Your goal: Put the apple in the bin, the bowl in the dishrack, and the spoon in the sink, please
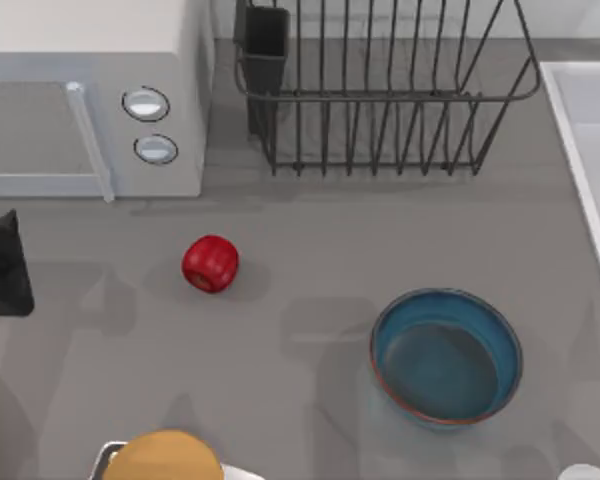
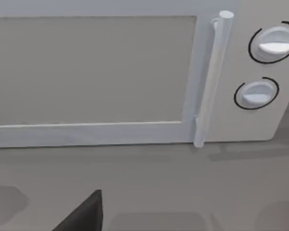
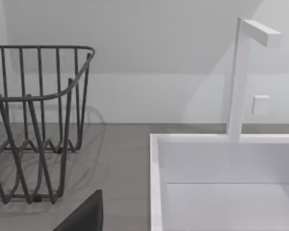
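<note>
Right of left gripper (image 1: 5,265): apple (image 1: 211,263), apart.

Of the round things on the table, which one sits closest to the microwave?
The small glossy red apple. It lies just in front of the white microwave, while the wide blue bowl and the orange-yellow round thing sit farther off.

I see a glossy apple (image 1: 210,263), dark metal wire dishrack (image 1: 380,95), glazed bowl (image 1: 446,357), and matt grey table (image 1: 310,240).

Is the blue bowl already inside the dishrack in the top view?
No, the blue bowl sits on the grey table, well in front of the wire dishrack, which holds nothing.
</note>
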